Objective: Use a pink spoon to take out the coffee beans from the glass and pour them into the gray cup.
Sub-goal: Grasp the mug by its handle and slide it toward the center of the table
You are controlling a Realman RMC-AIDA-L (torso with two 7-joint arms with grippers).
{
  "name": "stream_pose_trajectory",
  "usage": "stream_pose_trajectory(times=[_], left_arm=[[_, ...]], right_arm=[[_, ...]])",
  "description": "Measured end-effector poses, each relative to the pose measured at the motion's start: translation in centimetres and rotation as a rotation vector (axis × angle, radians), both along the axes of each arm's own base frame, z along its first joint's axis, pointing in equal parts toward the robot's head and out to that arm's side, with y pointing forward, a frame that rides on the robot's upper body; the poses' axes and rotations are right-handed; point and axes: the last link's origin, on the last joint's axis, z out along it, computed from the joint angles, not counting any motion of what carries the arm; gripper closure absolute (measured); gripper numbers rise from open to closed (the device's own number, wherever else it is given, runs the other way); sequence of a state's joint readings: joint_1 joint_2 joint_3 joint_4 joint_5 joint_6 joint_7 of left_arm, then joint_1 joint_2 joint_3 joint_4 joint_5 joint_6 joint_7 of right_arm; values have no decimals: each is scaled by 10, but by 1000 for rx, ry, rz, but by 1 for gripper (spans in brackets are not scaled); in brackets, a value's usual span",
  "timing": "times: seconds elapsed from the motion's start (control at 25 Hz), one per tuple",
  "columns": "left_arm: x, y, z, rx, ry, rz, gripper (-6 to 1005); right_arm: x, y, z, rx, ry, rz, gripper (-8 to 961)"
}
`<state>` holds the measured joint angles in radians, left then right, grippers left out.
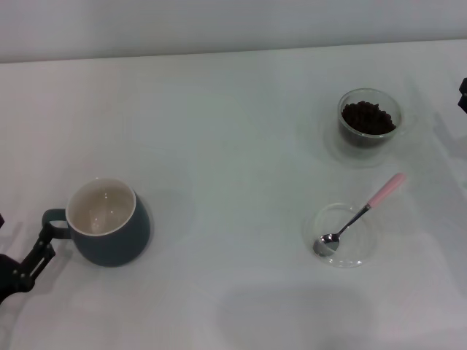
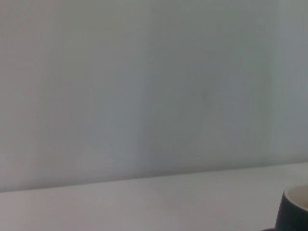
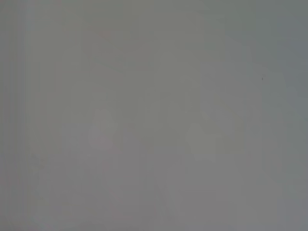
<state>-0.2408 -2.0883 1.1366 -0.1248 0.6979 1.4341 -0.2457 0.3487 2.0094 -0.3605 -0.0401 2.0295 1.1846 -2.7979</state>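
- Spoon propped in the clear saucer, lower right of the head view, pink handle raised over the rim for an easy pickup.
- Glass of coffee beans upper right; gray cup lower left, empty.
- Left gripper beside the cup handle, apparently steadying; finger spread cannot be told.
- Right gripper barely showing at the right edge, finger state unreadable.
- No labels or writing visible.

Head view high over table, left wrist low, sharing gray cup

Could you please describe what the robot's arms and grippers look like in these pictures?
Only black parts show in the head view. The left gripper has thin, black, jointed link fingers on a black body at the lower left edge. The right gripper is just a black blocky sliver at the right edge. No cables or markings are visible.
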Motion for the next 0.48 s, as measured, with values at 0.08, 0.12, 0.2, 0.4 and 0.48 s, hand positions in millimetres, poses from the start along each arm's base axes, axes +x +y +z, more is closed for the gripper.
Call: stream_pose_trajectory(times=[0.08,0.12,0.2,0.4,0.48], left_arm=[[0,4,-2,-11,7,7,171],[0,5,-3,-14,9,9,171],[-1,8,-4,-22,13,14,172],[0,11,-4,-26,17,11,172],[1,11,-4,-26,18,10,172]], right_arm=[[0,0,0,0,0,1,84],[0,0,0,0,0,1,84],[0,0,0,0,0,0,84],[1,0,0,-1,0,-3,85],[1,0,0,-2,0,-5,85]])
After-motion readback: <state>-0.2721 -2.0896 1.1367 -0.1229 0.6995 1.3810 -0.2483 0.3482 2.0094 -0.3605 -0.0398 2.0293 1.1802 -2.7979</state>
